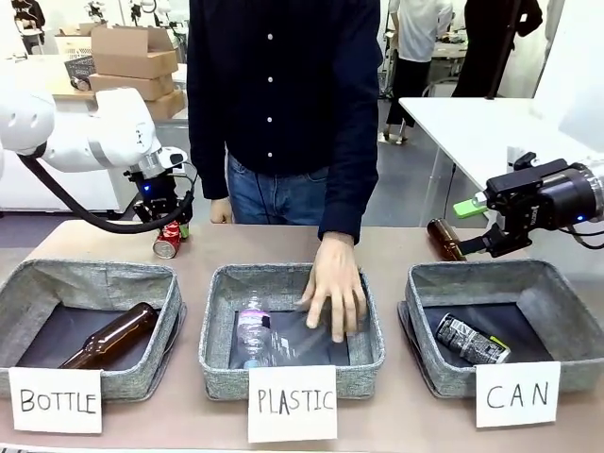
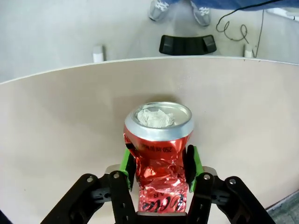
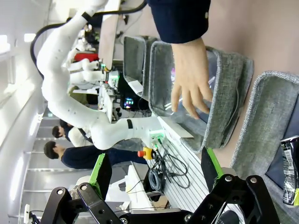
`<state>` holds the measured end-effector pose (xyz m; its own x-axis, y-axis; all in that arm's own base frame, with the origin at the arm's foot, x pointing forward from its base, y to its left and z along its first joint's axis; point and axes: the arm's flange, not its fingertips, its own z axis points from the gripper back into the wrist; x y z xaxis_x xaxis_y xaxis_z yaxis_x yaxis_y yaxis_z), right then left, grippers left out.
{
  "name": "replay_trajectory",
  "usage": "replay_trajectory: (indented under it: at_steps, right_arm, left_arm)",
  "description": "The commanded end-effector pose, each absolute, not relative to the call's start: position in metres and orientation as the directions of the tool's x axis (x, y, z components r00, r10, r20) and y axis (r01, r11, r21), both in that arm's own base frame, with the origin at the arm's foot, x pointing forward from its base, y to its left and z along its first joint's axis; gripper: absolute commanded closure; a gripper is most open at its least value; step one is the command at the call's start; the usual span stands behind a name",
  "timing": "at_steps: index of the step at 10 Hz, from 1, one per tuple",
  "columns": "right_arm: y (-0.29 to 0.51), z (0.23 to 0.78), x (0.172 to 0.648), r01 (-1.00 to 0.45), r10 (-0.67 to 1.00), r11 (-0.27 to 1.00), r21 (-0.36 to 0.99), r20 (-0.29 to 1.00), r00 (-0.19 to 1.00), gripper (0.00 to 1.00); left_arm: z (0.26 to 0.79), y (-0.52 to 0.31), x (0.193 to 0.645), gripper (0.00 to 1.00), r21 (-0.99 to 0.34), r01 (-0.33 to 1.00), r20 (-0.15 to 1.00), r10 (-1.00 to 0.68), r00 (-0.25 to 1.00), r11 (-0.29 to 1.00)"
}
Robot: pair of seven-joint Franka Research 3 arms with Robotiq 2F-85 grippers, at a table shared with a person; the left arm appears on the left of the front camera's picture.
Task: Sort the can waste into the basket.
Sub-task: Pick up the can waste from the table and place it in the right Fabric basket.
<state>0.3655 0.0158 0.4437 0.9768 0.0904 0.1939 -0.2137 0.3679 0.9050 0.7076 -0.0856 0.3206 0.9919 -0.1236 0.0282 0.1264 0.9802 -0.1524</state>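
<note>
The step in hand, as I judge it, is the lift of the red can (image 2: 158, 140). The left gripper (image 2: 159, 161) has its fingers (image 2: 125, 161) drawn in narrow on the crumpled waist of the can, one green pad pressed on each side. The silver end points away beyond the fingertips, and the can appears to rest on the desk (image 2: 56, 140). To do it well, raise it straight up before any sideways travel, since the dented wall gives an uneven hold and a tilt could let it slip. Then carry it high, because the person's hand (image 1: 332, 288) lies in the PLASTIC basket (image 1: 219, 326), on the likely path, and let go only once the fingers are above the basket (image 1: 559, 300) marked CAN, which is well apart from them past two other baskets. The dark can (image 1: 472, 340) already lies in it. The right gripper (image 1: 474, 226) hangs well above that basket's far rim, fingers spread wide, holding and touching nothing, with a brown bottle (image 1: 444, 238) on the desk well below them
</note>
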Motion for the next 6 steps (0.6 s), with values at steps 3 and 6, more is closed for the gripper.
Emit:
replay_trajectory:
  at_steps: [3,6]
  right_arm:
    - [0.016,0.443,0.365,-0.232,0.092,0.376,0.897,0.213,0.973,0.0]
    - [0.016,0.443,0.365,-0.232,0.092,0.376,0.897,0.213,0.973,0.0]
  left_arm:
    - [0.315,-0.09,0.713,1.0,-0.14,0.14,-0.003,-0.142,0.99,0.98]
    - [0.326,-0.087,0.71,0.91,-0.16,0.131,0.03,-0.127,0.991,0.979]
